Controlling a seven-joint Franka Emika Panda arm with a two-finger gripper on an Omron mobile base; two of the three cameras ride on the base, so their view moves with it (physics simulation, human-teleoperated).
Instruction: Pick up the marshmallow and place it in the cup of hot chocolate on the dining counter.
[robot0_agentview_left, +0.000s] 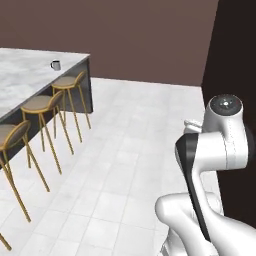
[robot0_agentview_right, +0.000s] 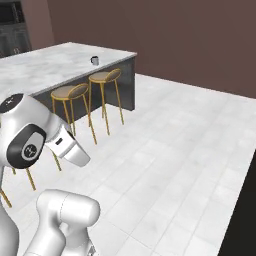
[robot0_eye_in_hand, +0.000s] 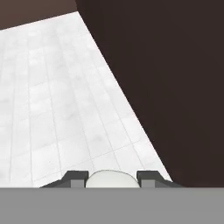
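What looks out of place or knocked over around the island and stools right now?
Nothing stands out. The small grey cylindrical cup stands upright near the corner of the white marble dining counter, and the gold-legged stools stand upright along its side. The white tiled floor shows no spill.

gold-legged bar stools (robot0_agentview_left: 42, 105) lined along island edge; white tiled floor (robot0_agentview_right: 170, 145); dark brown wall (robot0_agentview_left: 150, 35) behind.

No readable text, labels, brands, nos. or signs on anything in view.
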